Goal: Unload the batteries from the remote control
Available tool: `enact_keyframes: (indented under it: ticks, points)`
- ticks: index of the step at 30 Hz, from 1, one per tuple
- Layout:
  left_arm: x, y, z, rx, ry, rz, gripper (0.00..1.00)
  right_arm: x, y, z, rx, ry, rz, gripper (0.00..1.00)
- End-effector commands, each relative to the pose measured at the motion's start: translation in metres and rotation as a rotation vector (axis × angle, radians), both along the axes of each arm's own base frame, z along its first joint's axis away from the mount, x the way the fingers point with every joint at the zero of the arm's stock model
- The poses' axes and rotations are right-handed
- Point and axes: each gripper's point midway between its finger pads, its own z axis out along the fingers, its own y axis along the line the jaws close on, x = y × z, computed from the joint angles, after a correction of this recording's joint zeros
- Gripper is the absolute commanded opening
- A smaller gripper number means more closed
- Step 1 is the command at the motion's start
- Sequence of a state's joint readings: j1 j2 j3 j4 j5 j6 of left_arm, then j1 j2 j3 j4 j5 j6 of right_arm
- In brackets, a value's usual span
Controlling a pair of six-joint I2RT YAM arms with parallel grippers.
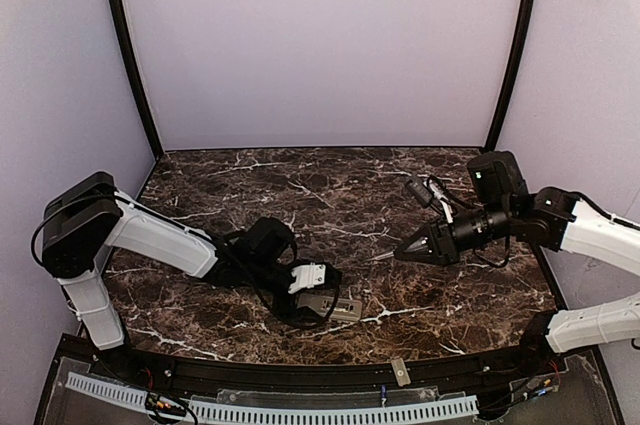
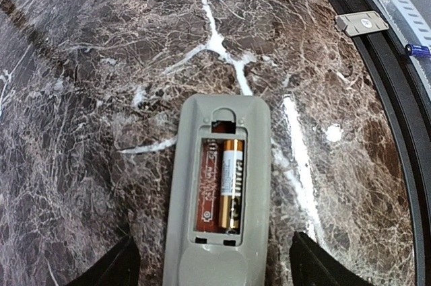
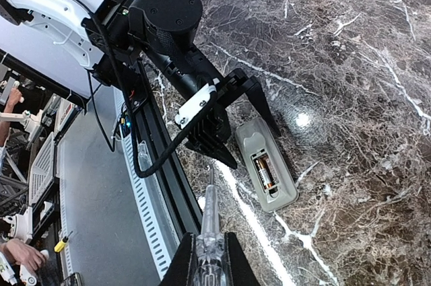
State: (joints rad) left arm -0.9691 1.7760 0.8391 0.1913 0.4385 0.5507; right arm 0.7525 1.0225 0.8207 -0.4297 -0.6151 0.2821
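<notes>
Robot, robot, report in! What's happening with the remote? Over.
Left gripper open, straddling remote control. Right gripper shut on clear pointed tool. Recess open, one battery showing. Nothing seen blocking.

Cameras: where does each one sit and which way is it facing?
Top external: above and behind the bases, looking down on the table; both arms show.
Left wrist: on the left arm, looking down at the remote control's battery recess; its own fingertips flank it.
Right wrist: on the right arm, facing the open left gripper and remote control; right gripper holds a slim clear tool.
Shared: all three show the remote control.
</notes>
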Motion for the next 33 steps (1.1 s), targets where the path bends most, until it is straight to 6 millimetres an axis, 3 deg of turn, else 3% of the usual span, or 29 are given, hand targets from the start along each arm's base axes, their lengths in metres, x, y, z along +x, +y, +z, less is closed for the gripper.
enact_keyframes:
  ticks: [1,18,27,33]
  points:
    - [0.000,-0.004,-0.002,-0.007,0.002,-0.036,0.75,-0.001,-0.002,-0.004,-0.010,-0.014,0.002,0.00]
    - [0.000,-0.003,-0.016,-0.029,0.104,-0.071,0.65,-0.002,-0.003,-0.012,-0.025,-0.011,0.010,0.00]
    - [0.000,-0.001,-0.022,-0.003,0.082,-0.104,0.43,-0.002,-0.003,-0.012,-0.024,-0.010,0.012,0.00]
    - [0.004,-0.005,-0.008,-0.012,0.069,-0.109,0.21,-0.001,-0.002,-0.011,-0.022,-0.010,0.012,0.00]
